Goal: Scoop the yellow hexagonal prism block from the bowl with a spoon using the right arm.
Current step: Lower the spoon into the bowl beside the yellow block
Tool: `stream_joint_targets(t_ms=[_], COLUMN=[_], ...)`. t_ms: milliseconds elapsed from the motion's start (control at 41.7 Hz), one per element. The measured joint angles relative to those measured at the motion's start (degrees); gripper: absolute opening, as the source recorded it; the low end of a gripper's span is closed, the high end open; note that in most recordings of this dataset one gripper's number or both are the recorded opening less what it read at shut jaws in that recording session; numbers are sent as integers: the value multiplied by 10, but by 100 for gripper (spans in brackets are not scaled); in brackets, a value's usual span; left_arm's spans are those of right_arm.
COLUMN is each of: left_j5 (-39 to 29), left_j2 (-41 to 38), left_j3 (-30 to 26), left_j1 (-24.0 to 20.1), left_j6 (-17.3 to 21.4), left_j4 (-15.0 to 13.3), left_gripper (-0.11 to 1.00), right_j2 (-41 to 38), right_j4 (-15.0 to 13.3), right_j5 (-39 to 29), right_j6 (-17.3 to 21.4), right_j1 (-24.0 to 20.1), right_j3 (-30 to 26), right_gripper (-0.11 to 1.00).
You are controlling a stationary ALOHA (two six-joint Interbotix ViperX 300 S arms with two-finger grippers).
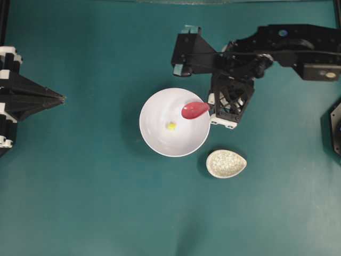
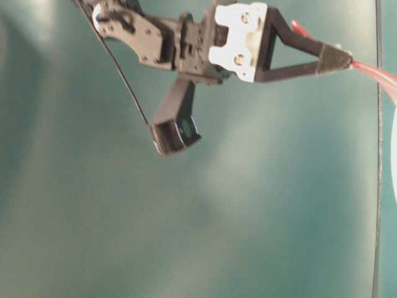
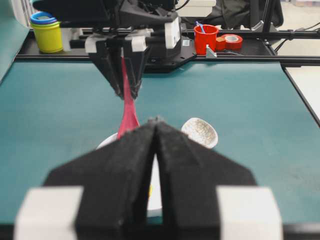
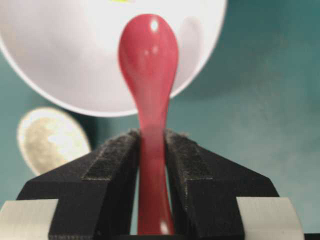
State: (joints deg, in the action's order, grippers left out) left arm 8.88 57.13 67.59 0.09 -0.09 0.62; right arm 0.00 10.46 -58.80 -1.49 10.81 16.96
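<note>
Teal table, two arms, one bowl.
We see the right gripper pinching one spoon over the bowl's rim; one yellow block lies inside, one speckled dish beside, and the left gripper pressed together, empty.

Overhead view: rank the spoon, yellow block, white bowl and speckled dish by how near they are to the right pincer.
1. Spoon: clamped in the right pincer, head over the bowl's rim.
2. White bowl: its rim lies just left of the pincer.
3. Speckled dish: below the pincer on the mat.
4. Yellow block: inside the bowl, about as far as the dish; too close to call.
</note>
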Motion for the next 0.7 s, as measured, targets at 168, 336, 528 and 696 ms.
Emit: stream_joint_targets(t_ms=[168,336,528,696], left_j5=[-3,-3,-3,-3], left_j2=[-1,-1,-1,-1], left_j3=[0,0,0,0], left_j1=[0,0,0,0], left_j6=[0,1,1,1], left_j4=[-1,-1,-1,0], left_gripper=[0,0,0,0], right_j2=[-19,-31,-44,-62], right_j4=[-1,-1,-1,-1], right_j5=[-6,13,30,42], right_j6=[0,-1,-3,-4], right_j1=[-11,-26,-32,-35], right_j3=[-4,-4,-4,-4], right_gripper=[22,22,22,22])
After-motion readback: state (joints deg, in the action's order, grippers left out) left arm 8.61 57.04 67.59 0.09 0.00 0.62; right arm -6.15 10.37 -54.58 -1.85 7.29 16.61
